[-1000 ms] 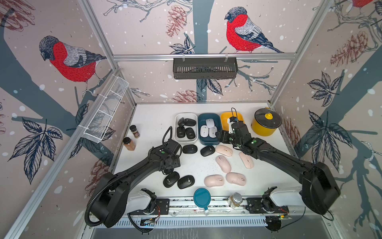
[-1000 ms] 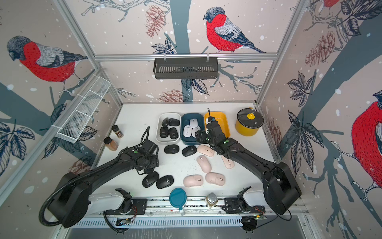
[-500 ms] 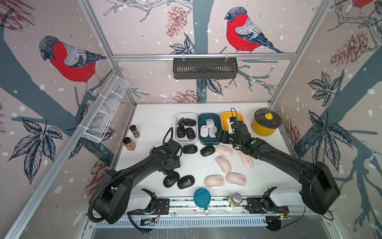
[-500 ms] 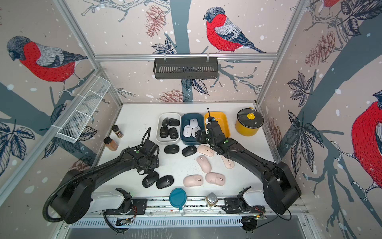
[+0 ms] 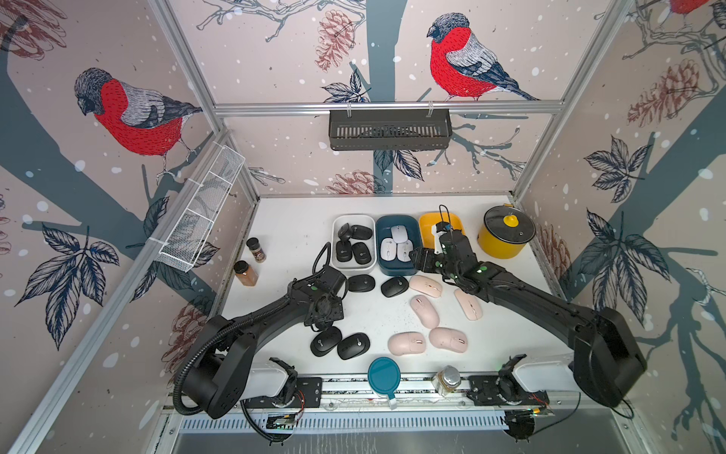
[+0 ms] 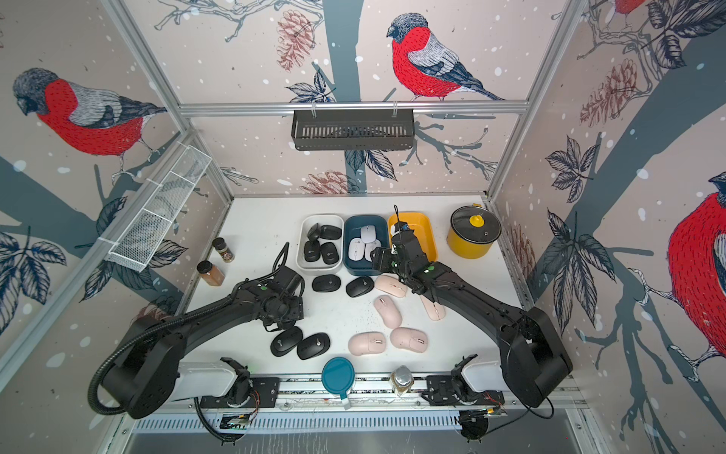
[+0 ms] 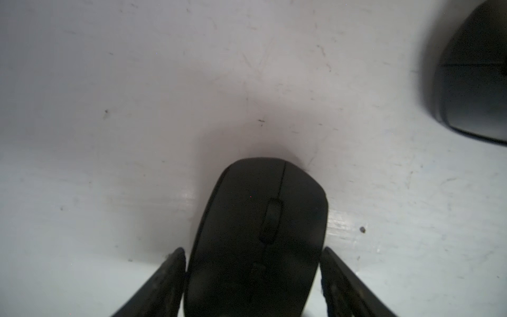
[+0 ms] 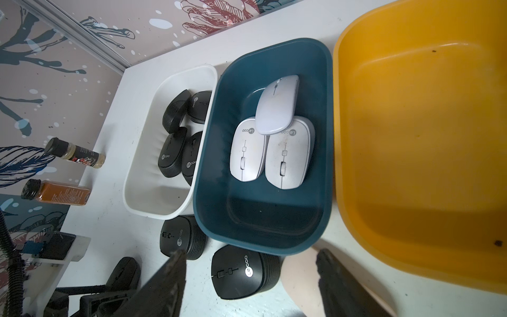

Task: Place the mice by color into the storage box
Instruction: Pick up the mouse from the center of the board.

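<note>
Left wrist view: my left pincer [image 7: 252, 254] has been drawing its jaws in. They now stand at either flank of a black mouse [image 7: 260, 219] that lies flat on the table [image 7: 109, 109]. I cannot tell whether they have bitten yet. I judge the pick nearly made, with the lift next. In both top views my own wrist hides that mouse.

The white bin [image 5: 353, 269] for the black ones sits at about 1 o'clock from me. Four black mice lie in it, two in its far half and two in its near half. Two loose black mice [image 5: 361, 283] lie just before its near rim, so I would rise clear of them and the rim before crossing.

My right pincer [image 8: 251, 252], jaws apart and empty as before, hovers at 3 o'clock near the blue bin [image 8: 208, 164], close to the pink mice [image 5: 424, 310] and off my path. The spice jars [image 5: 245, 273] at 10 o'clock are well aside.
</note>
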You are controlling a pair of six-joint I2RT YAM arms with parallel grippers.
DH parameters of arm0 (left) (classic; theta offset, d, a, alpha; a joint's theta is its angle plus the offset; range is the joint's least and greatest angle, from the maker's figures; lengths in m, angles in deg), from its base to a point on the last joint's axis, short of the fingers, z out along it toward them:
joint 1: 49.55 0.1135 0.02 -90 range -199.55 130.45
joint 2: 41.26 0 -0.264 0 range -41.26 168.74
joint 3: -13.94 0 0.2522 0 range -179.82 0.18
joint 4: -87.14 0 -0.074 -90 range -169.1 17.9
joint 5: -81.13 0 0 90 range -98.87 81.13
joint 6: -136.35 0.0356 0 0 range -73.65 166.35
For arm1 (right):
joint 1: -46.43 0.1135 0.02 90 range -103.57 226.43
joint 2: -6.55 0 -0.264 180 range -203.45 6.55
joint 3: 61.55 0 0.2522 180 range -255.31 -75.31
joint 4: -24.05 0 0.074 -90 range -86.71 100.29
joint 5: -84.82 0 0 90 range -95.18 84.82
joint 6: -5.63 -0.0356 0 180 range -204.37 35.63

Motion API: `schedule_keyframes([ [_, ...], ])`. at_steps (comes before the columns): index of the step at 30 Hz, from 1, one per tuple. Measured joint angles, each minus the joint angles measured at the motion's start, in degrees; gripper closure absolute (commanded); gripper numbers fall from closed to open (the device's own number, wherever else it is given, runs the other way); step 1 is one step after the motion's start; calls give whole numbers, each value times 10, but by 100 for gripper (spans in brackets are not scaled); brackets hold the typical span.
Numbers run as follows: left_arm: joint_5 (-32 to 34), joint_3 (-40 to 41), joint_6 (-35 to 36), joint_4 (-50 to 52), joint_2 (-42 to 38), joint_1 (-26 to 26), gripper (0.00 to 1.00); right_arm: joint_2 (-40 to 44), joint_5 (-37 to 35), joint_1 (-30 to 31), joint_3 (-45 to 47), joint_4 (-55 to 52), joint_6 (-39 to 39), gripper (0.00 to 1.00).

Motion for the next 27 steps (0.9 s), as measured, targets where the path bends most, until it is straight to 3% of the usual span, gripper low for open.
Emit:
schedule_keyframes([
  [27,19,-14,0,-32,47,-24,31,-5,0,1,-2,0,-2,25],
])
